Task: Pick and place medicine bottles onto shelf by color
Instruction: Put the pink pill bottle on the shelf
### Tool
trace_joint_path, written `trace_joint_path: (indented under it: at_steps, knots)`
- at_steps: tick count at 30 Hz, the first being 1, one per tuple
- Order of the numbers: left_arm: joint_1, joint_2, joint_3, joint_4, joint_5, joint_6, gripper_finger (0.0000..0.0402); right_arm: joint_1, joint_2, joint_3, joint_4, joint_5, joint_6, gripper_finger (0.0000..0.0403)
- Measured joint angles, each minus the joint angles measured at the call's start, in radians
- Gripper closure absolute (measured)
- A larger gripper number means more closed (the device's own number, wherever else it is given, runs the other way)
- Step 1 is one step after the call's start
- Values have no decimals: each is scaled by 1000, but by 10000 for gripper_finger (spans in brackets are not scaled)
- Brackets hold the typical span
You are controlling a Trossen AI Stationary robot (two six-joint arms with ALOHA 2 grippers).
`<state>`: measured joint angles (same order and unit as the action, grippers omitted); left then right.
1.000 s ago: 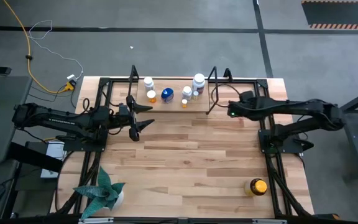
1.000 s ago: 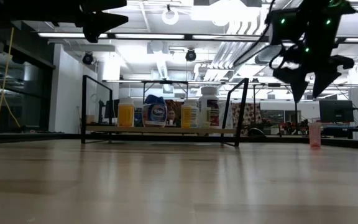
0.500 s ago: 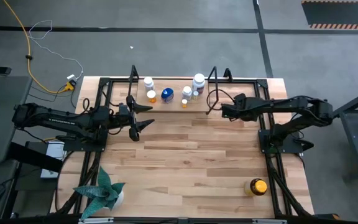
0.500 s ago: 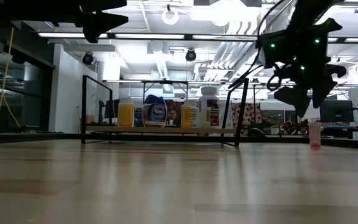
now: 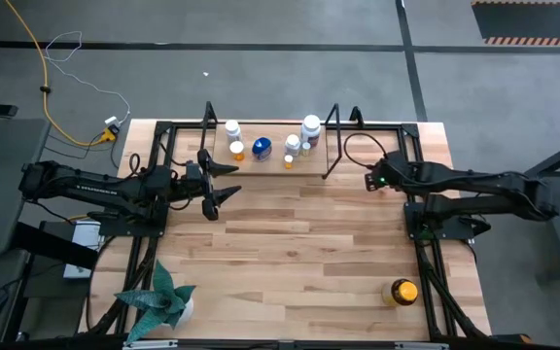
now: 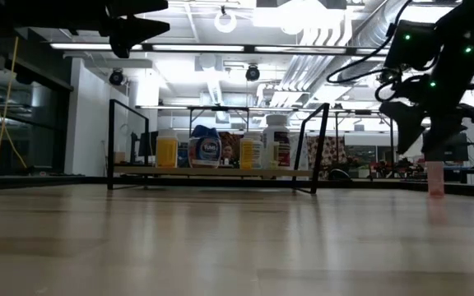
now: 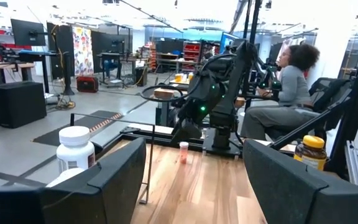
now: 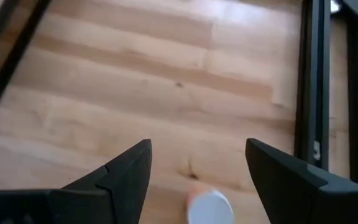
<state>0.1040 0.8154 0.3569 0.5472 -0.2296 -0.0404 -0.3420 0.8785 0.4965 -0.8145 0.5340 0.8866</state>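
Tabletop (image 5: 309, 253) first: its far edge carries the shelf (image 5: 331, 156), and every place below is given from that rack.

The left arm waits off the shelf's left end, its left gripper (image 5: 227, 182) holding nothing, fingers spread.

The right arm is the one at work. The right gripper (image 8: 197, 146) hangs just beyond the shelf's right end, fingers wide apart and empty.

Well apart from the shelf, at the near right corner of the table, stands the large amber bottle (image 5: 402, 292), upright.

Seven smaller medicine bottles (image 5: 261, 148) stand on the shelf floor, among them a tall white one (image 5: 310, 126), another white one (image 5: 231, 128), a blue one and an orange one (image 5: 237, 150).

Smallest is a little pinkish bottle with a white cap (image 8: 210, 208). It stands upright on the table off the shelf's right end, right under the open right gripper and not yet touched.

This looks like the approach for picking up that bottle. To do it well, the gripper should be centred so the cap sits evenly between the fingers before descending. The descent should be straight and go low enough to clamp the body, not only the cap. Such a light, narrow bottle probably tips if one finger meets it first, so the closing should be slow and even.
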Motion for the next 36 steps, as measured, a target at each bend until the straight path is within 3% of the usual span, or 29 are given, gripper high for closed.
trace_joint_path:
  at_steps: [8,15,22,36]
  knots:
    - [0,0,0,0,-2,17,142,17,-11,-2,-168,-49,114,151]
    - [0,0,0,0,-2,17,142,55,-6,-2,-112,-79,141,151]
    - [0,0,0,0,-2,17,142,79,26,-2,-187,-99,239,151]
    - [0,0,0,-1,-1,17,142,103,152,-2,-113,-93,239,165]
